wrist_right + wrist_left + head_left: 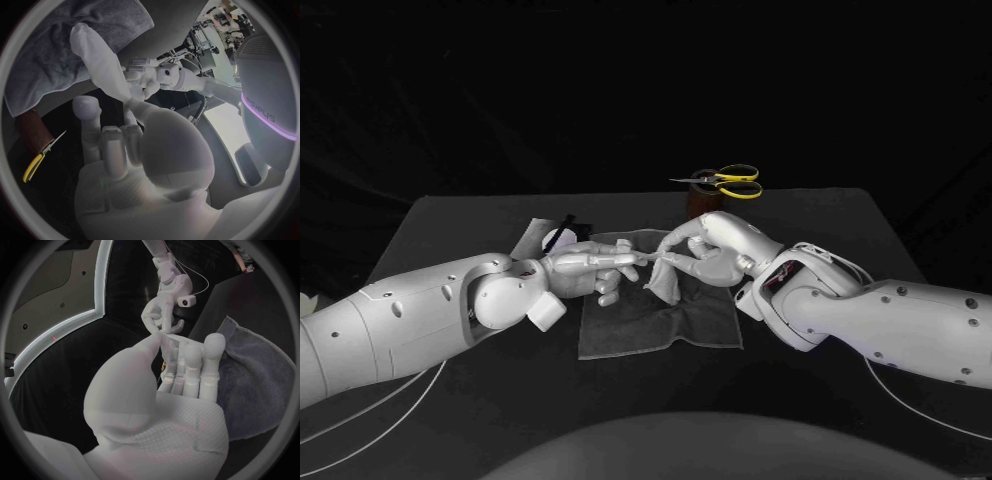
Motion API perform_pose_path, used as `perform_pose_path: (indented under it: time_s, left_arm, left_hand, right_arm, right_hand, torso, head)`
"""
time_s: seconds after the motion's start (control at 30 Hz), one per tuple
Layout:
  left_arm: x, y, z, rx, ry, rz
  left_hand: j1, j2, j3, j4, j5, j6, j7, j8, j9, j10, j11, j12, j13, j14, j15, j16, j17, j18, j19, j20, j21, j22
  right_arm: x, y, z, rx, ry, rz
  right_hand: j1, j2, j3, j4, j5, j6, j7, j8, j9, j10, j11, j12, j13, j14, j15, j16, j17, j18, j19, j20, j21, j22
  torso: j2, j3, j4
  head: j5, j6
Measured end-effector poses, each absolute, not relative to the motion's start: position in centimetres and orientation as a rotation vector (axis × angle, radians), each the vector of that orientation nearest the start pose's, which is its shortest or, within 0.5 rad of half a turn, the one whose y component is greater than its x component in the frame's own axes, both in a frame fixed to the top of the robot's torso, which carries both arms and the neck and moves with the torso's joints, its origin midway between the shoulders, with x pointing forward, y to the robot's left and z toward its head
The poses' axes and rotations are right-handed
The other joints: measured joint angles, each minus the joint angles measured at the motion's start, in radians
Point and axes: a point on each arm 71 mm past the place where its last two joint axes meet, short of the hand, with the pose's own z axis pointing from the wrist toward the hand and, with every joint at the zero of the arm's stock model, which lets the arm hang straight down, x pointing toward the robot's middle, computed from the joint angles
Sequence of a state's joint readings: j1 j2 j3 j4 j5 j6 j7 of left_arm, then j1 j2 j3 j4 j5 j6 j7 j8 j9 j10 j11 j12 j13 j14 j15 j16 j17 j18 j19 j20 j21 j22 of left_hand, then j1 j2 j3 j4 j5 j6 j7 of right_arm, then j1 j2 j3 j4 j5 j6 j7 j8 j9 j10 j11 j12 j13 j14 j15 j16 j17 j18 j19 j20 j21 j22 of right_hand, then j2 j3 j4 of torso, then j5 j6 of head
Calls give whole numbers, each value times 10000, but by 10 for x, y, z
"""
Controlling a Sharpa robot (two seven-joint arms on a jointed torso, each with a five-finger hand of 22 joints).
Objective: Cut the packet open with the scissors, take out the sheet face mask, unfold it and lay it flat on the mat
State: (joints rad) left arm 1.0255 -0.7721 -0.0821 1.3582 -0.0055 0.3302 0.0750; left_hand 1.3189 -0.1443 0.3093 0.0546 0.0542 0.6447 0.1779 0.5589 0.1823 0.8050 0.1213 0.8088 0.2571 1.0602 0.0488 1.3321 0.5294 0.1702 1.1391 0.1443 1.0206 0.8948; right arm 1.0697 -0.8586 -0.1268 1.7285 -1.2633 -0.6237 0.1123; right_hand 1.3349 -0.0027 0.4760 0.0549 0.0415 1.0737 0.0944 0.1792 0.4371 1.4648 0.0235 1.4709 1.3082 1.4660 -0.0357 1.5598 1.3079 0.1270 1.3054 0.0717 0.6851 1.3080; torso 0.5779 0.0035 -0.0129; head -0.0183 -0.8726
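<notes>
Left hand [181, 375] and right hand [164, 310] meet fingertips above the mat [256, 385].

The table [444, 215] is plain matt black. The mat [661, 325] is a mid-grey cloth without pattern, darker along its folds. The scissors [730, 181] have bright yellow handles with black inside the loops, and grey metal blades. The holder [700, 203] under them is reddish brown. The packet [542, 238] is pale grey with a black-and-white patch. The left arm [401, 320] and right arm [891, 310] are glossy white; the right carries a small red mark near its wrist. The left hand [596, 268] and right hand [692, 255] are pale silver, with a fine dotted grain over their palms in the wrist views.
</notes>
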Motion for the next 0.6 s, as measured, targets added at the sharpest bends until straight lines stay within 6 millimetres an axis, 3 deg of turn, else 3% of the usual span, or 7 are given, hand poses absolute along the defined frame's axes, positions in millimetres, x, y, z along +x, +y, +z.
perform_pose_path:
  time_s: [0.1, 0.23, 0.33, 0.43, 0.6]
  left_arm:
    - [442, 190, -300, -12369, 21700, -17509]
    - [443, 190, -301, -12250, 21706, -17074]
    - [443, 190, -302, -12145, 21690, -16763]
    - [444, 191, -303, -12154, 21596, -16514]
    - [446, 193, -302, -12351, 21233, -16391]
  left_hand:
    - [163, 47, 13, 119, 0, 251, 16, 251, 58, -12, -44, 12, -3, 21, -21, 0, -14, -2, 29, -29, -4, -20]
    - [261, -51, -19, 234, 0, 440, -66, 269, 25, -174, -192, 13, -52, -176, -95, -113, -388, -5, -185, -107, -323, -366]
    - [265, -55, -121, 423, 0, 393, -113, 36, -112, -335, -179, 13, -73, -240, -93, -129, -451, -6, -226, -104, -380, -424]
    - [490, 7, -100, 508, 0, -97, -483, -328, -281, -386, -230, 13, -109, -241, -94, -129, -406, -7, -215, -114, -380, -378]
    - [773, 129, 9, 510, 0, -382, -737, -489, -371, -386, -230, 12, -188, -203, -132, -129, -381, -9, -170, -159, -380, -304]
  right_arm:
    - [401, -152, -229, 406, 15588, 10791]
    - [403, -153, -229, 917, 15742, 10837]
    - [404, -155, -230, 1259, 15846, 10845]
    - [406, -156, -231, 1588, 15954, 10832]
    - [408, -158, -233, 2098, 16178, 10779]
  right_hand:
    - [2, 2, 0, 0, 35, 17, 22, -9, 0, 0, 0, 0, -2, -1, 1, 0, -4, 39, 0, 0, 0, -1]
    - [14, 14, 0, 0, 36, 31, 45, 26, -2, 0, 0, 9, -5, -15, 15, -1, -7, 40, 0, 0, 0, -5]
    - [25, 25, 0, 0, 36, 29, 47, 50, -7, 0, 0, 10, -6, -15, 15, -1, -6, 39, 0, 0, 0, -7]
    - [26, 25, 17, -18, 35, 23, 53, 50, -7, 0, 1, 20, -9, -16, 16, -2, -6, 39, 0, 0, 0, -7]
    - [26, 25, 28, -29, 33, 43, 32, 49, -6, 0, 1, 21, -2, -16, 16, -3, -4, 37, 0, 0, -38, -5]
  torso:
    - [1, 0, 0]
    - [0, 0, 0]
    - [0, 1, 0]
    - [0, -6, 0]
    - [-2, -8, 1]
  head:
    - [-5, 0]
    - [-22, 0]
    - [-24, 0]
    - [-25, 0]
    - [-25, 0]
